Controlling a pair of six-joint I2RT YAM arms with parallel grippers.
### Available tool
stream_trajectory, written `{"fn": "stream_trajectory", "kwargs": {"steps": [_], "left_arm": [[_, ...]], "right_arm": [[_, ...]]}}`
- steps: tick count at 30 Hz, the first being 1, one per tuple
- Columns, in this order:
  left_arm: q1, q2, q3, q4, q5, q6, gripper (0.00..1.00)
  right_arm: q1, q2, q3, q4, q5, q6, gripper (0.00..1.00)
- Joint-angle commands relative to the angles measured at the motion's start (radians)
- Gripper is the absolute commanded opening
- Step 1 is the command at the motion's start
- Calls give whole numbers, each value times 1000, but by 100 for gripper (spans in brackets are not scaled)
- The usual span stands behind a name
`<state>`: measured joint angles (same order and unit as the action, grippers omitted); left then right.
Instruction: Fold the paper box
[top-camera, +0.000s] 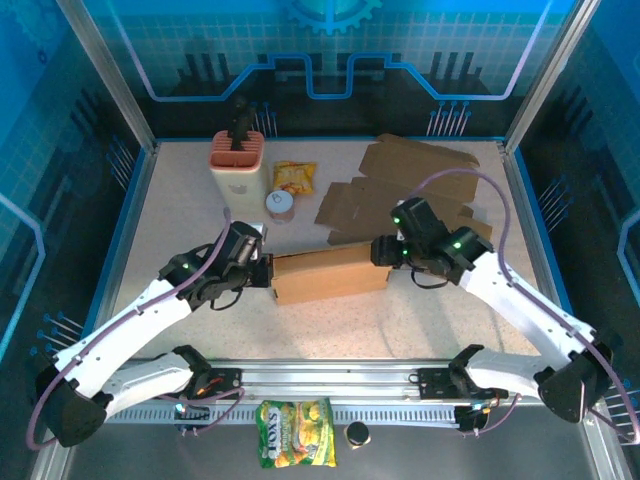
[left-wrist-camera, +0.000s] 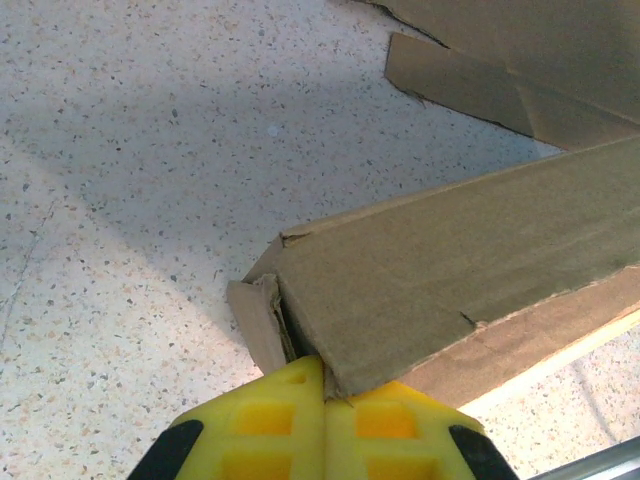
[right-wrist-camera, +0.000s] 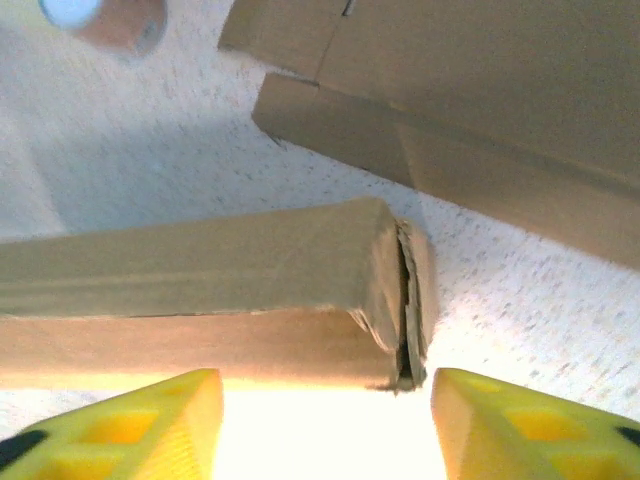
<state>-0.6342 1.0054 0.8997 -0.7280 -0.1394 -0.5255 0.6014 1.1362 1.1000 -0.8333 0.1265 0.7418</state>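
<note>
Cardboard, brown: your paper box lies mid-way across the speckled table, a long closed tube set between both arms so each end can be worked. Flat cardboard sheets lie just behind it. Your left gripper, jaws together, presses on the left end, probably bracing it. Your right gripper, jaws wide, straddles the right end, holding nothing; the tucked flaps there gape slightly.

Matt brown cardboard box — rough, torn edges — speckled stone-like tabletop
</note>
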Motion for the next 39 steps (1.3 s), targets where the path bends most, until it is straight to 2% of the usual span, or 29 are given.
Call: {"fn": "stream_trajectory", "kwargs": {"steps": [1, 6, 11, 13, 23, 32, 35, 37, 39], "left_arm": [[-15, 24, -35, -74, -8, -17, 0], [-25, 27, -32, -72, -18, -15, 0], [-33, 26, -30, -76, -29, -13, 0], [-36, 23, -30, -78, -37, -14, 0], [-50, 16, -31, -78, -44, -15, 0], [-59, 9, -15, -89, -38, -29, 1], [-59, 5, 6, -109, -17, -51, 19], [-58, -6, 29, -121, 6, -77, 28], [-58, -25, 62, -133, 33, -122, 37]], "right_arm": [[-69, -58, 37, -51, -118, 256, 68], [-142, -118, -27, 26, -215, 601, 78], [-212, -141, -119, 170, -311, 846, 81], [-229, -136, -148, 193, -344, 900, 81], [-247, -112, -215, 267, -374, 916, 81], [-249, -120, -325, 292, -381, 861, 63], [-250, -126, -341, 275, -373, 836, 58], [-251, -125, -353, 262, -367, 815, 53], [-251, -127, -366, 254, -366, 800, 53]]}}
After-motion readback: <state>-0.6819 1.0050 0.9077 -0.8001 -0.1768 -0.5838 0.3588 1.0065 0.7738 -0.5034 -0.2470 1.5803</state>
